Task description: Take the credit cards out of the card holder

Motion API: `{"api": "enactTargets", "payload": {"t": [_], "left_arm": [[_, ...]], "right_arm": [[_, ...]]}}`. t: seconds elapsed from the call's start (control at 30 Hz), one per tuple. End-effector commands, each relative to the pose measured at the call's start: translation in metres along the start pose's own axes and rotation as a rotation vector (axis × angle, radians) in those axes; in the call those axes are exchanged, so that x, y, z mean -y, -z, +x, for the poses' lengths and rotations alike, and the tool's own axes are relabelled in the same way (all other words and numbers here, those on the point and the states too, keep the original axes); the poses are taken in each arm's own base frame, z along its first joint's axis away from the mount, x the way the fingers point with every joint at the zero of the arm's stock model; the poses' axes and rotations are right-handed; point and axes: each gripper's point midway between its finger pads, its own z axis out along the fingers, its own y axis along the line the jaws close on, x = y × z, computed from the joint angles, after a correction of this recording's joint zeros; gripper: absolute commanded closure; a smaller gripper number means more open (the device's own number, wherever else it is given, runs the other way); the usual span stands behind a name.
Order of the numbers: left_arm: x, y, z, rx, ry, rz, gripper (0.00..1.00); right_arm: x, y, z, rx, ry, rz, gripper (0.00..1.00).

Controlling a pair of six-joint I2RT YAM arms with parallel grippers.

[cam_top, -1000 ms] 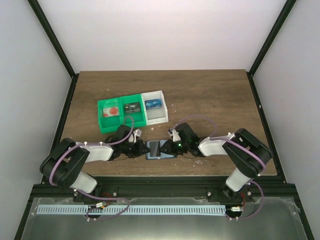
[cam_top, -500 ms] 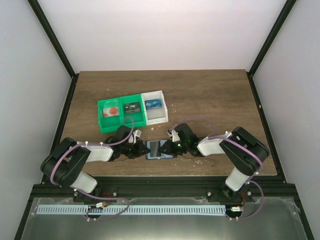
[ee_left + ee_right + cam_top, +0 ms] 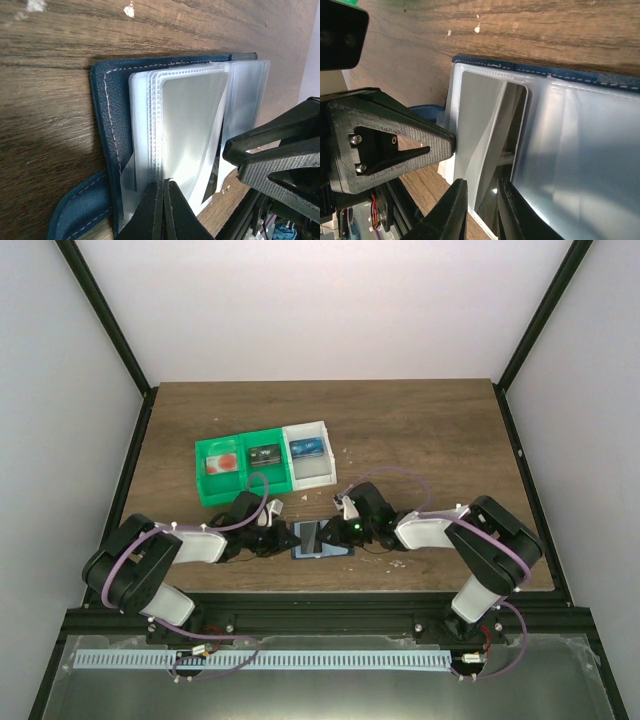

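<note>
Blue card holder [image 3: 322, 539] open; tray [image 3: 225, 492] holds three cards [image 3: 264, 454].

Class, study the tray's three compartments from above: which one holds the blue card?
The right-hand compartment, the only white one, holds the blue card. The other two are green, holding a red-spotted card and a dark card.

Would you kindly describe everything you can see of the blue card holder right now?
The card holder lies open on the table between both arms: dark blue stitched leather-like cover, stacked clear plastic pockets, one leaf lifted. The left hand, shut, touches its pockets; the right hand straddles the lifted leaf.
</note>
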Motion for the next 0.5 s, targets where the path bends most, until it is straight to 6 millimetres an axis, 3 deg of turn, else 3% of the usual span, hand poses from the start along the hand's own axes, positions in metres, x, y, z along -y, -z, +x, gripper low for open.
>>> {"api": "enactTargets", "payload": {"t": [0.0,0.47], "left_arm": [[-0.0108,-0.0033,0.0070,-0.018,-0.006,-0.032,0.99],[-0.0124,-0.0033,0.0080,-0.019,-0.006,-0.037,0.99]], "right_arm": [[-0.0109,-0.0021,-0.0056,0.003,0.018,-0.012,0.82],[-0.0025,-0.0043,-0.0076,0.013,0.017,0.030,0.81]]}}
